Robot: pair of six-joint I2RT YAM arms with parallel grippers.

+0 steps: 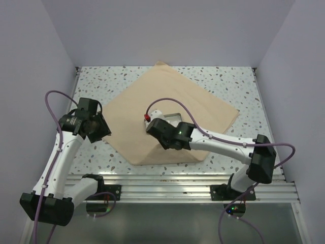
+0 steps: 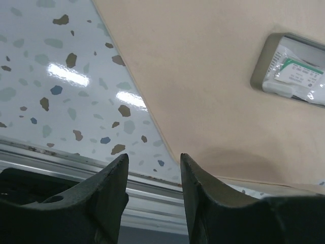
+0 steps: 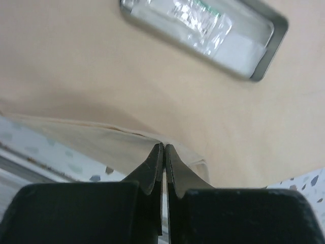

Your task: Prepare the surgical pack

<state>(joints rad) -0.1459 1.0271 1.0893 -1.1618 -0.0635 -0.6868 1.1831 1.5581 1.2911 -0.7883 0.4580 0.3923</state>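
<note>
A fold of the cloth [image 3: 91,66] vanishes between the closed fingers of the right hand [image 3: 163,147]. From above, that hand's fingertips and most of the tray [image 1: 173,116] lie hidden under the right arm [image 1: 213,138], midway between the far and near edges of the tabletop [image 1: 228,81]. The left wrist view cuts the tray off at the picture's right edge. The pouch [image 2: 298,76] print is too blurred to read.

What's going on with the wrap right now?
The right fingers are shut on the near edge of the surgical pack, a tan cloth spread flat, with that edge folded over. A metal tray with a clear pouch sits mid-cloth. The left fingers hang open by the cloth's left corner, holding nothing.
</note>
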